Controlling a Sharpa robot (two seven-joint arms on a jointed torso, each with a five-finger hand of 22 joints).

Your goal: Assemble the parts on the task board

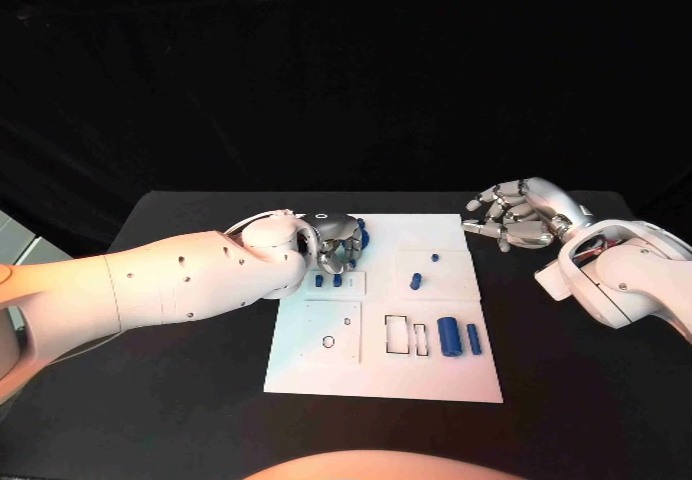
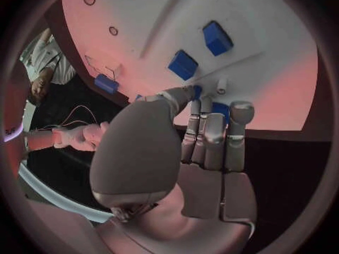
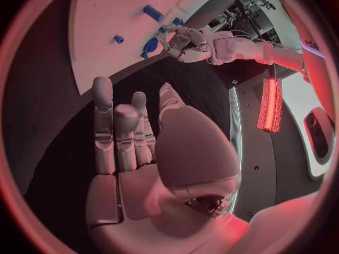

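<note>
The left hand (image 1: 336,243) is curling over a blue part (image 1: 362,237) at the board's (image 1: 382,375) far left; a firm hold cannot be confirmed. Slipping is the risk. The right hand (image 1: 512,218) is hovering open, off the far right.

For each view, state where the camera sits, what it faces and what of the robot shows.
Head view: on the head, looking down at the white task board; both arms show.
Left wrist view: behind the left hand, facing small blue parts.
Right wrist view: behind the empty right hand, over the black table.
Shared: all show the board.
</note>
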